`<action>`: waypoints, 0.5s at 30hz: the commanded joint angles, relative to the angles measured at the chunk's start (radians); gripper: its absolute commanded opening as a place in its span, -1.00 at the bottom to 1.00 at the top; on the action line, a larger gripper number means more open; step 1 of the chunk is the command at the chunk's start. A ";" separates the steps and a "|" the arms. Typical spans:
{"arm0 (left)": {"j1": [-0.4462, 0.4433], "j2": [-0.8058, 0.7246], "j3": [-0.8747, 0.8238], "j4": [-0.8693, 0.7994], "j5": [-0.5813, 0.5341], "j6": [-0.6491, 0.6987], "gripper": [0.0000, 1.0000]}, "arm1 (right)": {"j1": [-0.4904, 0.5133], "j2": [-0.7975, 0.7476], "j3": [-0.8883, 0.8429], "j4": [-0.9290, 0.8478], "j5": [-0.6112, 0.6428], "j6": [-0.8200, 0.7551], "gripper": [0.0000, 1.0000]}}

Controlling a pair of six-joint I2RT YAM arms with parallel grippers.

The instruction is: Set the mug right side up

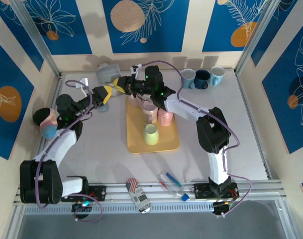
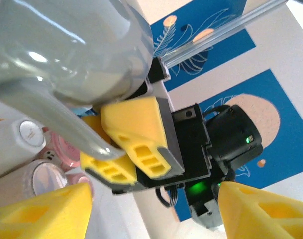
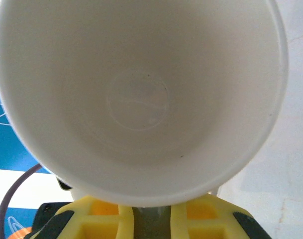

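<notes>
1. Right gripper (image 1: pixel 119 85) is clamped on the grey mug (image 1: pixel 107 73); the mug is aloft near the back wall, beyond the tray (image 1: pixel 136 144); left gripper (image 1: pixel 105 97) fingers apart, just beside.
2. Risk: only 1 grip; tilting could let it slip or swing.
3. Bare table lies left of the tray; the wall and tray cups crowd.

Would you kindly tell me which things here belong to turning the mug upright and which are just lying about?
In the job: grey glazed mug, gripped by the shut right gripper; open left gripper beside it.
Lying about: flat yellow tray with pale green cup and pink cups; three mugs at the back edge; flag-patterned can near the arm bases.
</notes>
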 commanded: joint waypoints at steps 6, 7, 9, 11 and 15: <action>0.022 -0.114 0.034 -0.353 0.002 0.300 0.48 | -0.055 -0.186 -0.064 -0.065 0.044 -0.190 -1.00; 0.022 -0.126 0.034 -0.379 -0.004 0.328 0.48 | -0.061 -0.200 -0.072 -0.078 0.045 -0.205 -1.00; 0.022 -0.164 0.037 -0.452 -0.028 0.396 0.47 | -0.073 -0.228 -0.085 -0.122 0.046 -0.248 -1.00; 0.021 -0.200 0.042 -0.513 -0.036 0.455 0.46 | -0.083 -0.259 -0.089 -0.193 0.061 -0.300 -1.00; 0.022 -0.239 0.048 -0.615 -0.030 0.555 0.45 | -0.103 -0.320 -0.103 -0.309 0.085 -0.399 -1.00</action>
